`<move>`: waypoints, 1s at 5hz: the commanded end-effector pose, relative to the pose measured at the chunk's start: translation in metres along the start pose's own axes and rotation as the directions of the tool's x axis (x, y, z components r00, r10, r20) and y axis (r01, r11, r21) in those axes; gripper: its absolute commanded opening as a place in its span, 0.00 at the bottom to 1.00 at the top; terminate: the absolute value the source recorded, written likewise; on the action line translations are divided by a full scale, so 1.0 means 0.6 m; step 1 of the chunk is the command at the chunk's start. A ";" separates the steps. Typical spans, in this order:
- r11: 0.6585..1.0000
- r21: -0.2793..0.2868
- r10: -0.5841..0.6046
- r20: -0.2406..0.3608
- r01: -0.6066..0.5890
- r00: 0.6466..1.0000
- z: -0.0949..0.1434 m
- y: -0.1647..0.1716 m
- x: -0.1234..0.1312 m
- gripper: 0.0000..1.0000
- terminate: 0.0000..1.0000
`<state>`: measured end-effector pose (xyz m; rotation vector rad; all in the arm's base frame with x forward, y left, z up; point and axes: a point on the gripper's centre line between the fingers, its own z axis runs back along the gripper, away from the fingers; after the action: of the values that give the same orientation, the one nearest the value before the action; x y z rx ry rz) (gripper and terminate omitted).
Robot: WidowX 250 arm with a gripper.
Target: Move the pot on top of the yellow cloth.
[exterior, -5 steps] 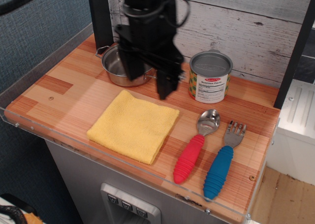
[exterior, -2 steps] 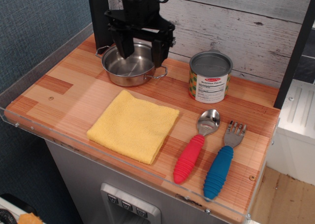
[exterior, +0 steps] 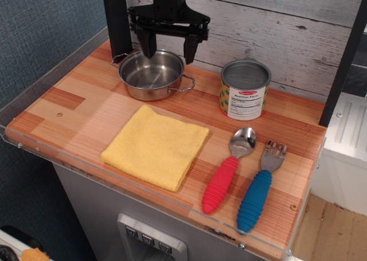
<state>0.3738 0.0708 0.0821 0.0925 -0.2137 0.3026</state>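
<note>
The small shiny steel pot (exterior: 150,74) with two wire loop handles stands at the back left of the wooden counter. The square yellow cloth (exterior: 156,146) lies flat in front of it, nothing on it. My black gripper (exterior: 169,51) hangs open just above the pot's far rim, one finger (exterior: 148,46) over the pot's back left and the other finger (exterior: 190,50) over its back right. It holds nothing.
A labelled tin can (exterior: 245,90) with a grey lid stands to the right of the pot. A red-handled spoon (exterior: 227,170) and a blue-handled fork (exterior: 259,187) lie at the front right. A clear raised lip (exterior: 51,63) edges the counter; a plank wall is behind.
The gripper has moved from low in front of the pot, back and up to above the pot's far rim, with its fingers spread wider. The pot and cloth have not moved.
</note>
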 end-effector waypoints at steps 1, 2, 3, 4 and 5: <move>0.988 -0.007 0.152 0.023 -0.151 0.988 -0.007 0.007 0.051 1.00 0.00; 0.985 -0.009 0.172 -0.005 -0.172 0.985 -0.026 0.002 0.060 1.00 0.00; 0.981 0.017 0.194 -0.003 -0.194 0.981 -0.039 0.000 0.058 1.00 0.00; 0.974 0.058 0.220 0.010 -0.220 0.975 -0.055 0.002 0.047 1.00 0.00; 0.971 0.049 0.234 0.008 -0.234 0.972 -0.064 0.006 0.045 1.00 0.00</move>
<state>0.4093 0.0774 0.0376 0.1158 -0.1843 0.5348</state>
